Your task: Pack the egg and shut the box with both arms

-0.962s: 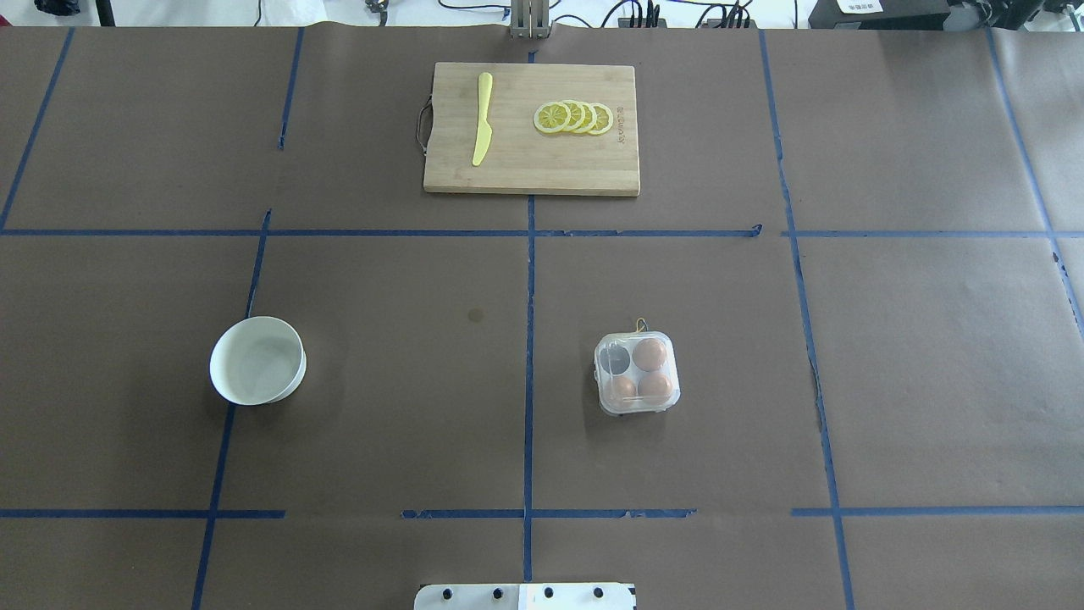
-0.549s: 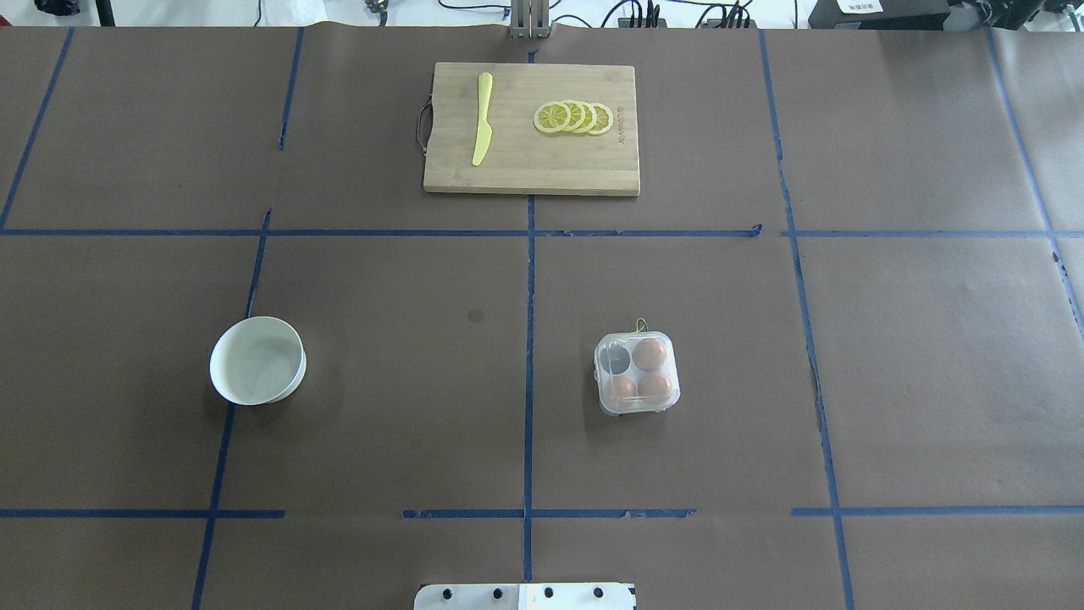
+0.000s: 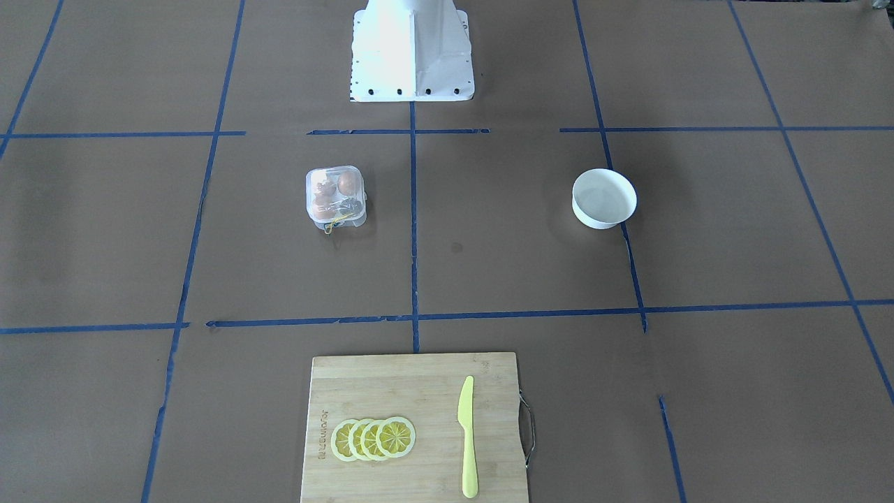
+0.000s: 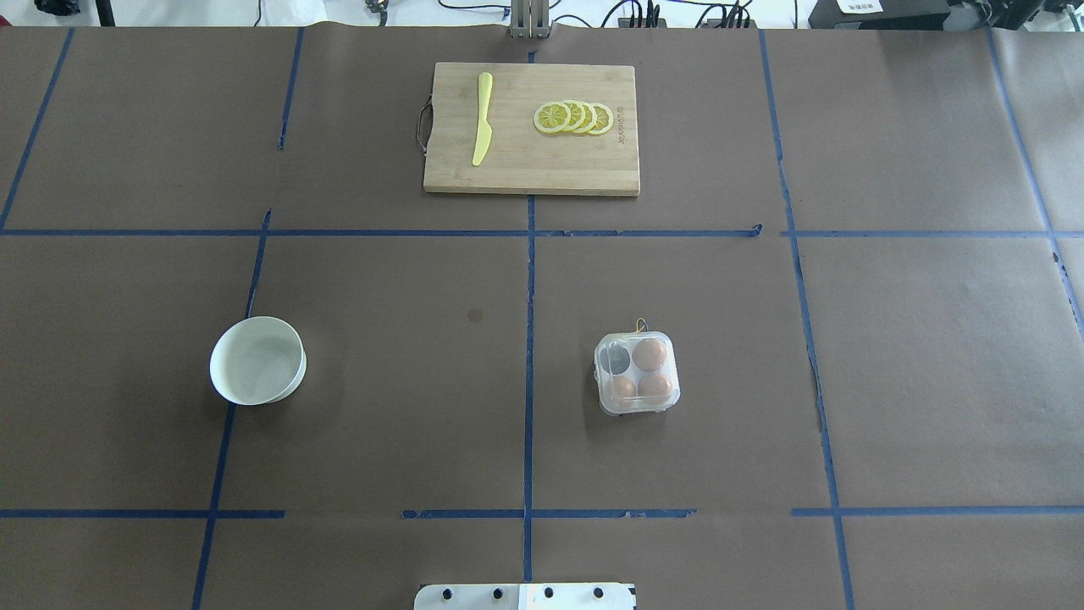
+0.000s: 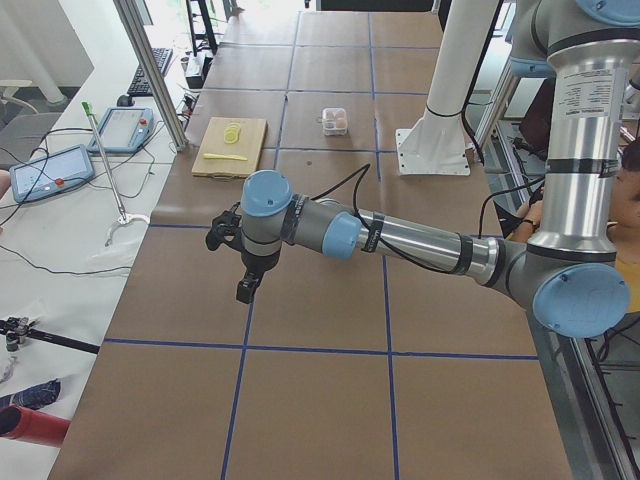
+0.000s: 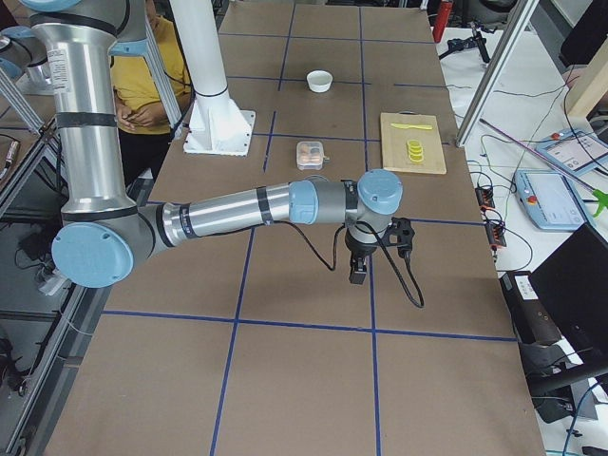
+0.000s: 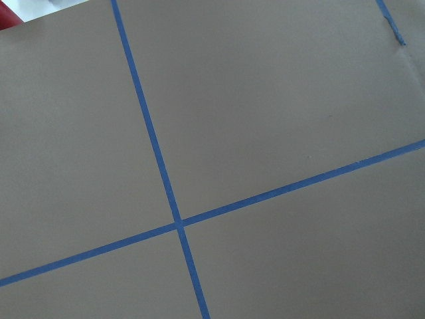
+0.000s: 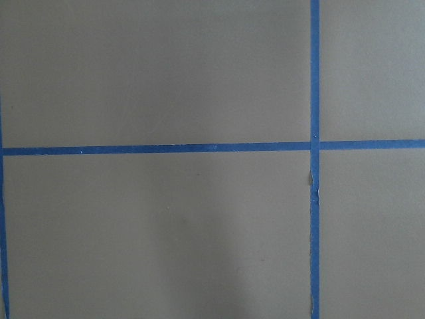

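In my overhead view, left to right: the round white bowl point(image 4: 257, 360), holding nothing I can see, then the small clear plastic four-cell egg box point(image 4: 637, 373), lid down, three brown-orange eggs point(image 4: 649, 353) inside, one cell dark. Nothing has shifted over the last second. I judge packing finished. Both arms are parked well away; the left gripper point(image 5: 247, 288) and right gripper point(image 6: 359, 273) appear only in side views, both empty, though I cannot tell whether they are open or closed.

Open table surrounds the box point(image 4: 637, 373); bowl point(image 4: 257, 360) well apart.
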Available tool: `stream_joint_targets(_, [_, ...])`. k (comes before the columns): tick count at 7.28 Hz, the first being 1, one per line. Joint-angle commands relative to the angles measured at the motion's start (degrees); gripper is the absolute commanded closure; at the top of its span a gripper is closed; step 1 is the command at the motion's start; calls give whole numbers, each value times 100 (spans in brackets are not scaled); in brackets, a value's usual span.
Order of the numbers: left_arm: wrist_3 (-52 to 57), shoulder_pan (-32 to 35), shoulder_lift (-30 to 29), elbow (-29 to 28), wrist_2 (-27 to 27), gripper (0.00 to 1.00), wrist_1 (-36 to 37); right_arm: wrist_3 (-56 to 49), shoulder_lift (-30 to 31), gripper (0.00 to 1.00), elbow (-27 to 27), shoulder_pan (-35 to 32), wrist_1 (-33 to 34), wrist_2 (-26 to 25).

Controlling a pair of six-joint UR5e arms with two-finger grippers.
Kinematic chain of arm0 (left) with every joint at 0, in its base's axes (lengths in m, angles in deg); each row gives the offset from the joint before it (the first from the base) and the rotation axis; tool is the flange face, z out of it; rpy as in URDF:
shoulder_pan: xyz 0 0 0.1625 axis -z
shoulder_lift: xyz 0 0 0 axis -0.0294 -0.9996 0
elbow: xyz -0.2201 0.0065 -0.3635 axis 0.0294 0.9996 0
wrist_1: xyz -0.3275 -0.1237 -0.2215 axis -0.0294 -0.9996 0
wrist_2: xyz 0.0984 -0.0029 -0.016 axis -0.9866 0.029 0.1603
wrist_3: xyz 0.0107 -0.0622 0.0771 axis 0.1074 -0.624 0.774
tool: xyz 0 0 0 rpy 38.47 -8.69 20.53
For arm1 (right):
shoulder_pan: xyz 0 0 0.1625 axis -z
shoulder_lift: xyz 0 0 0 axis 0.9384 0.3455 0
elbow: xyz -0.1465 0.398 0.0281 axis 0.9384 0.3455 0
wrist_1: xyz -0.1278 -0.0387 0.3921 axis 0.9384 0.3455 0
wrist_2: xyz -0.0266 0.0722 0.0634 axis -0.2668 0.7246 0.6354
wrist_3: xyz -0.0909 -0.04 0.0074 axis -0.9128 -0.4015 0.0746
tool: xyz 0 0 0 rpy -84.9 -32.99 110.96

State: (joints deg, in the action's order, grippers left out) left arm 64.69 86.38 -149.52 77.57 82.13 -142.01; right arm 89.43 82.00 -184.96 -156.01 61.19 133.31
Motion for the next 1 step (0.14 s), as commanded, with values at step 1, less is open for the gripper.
stream_joint_targets(1, [0,-9,-539,-118,-17,0,898,-3,8,0,6,9,-1,10])
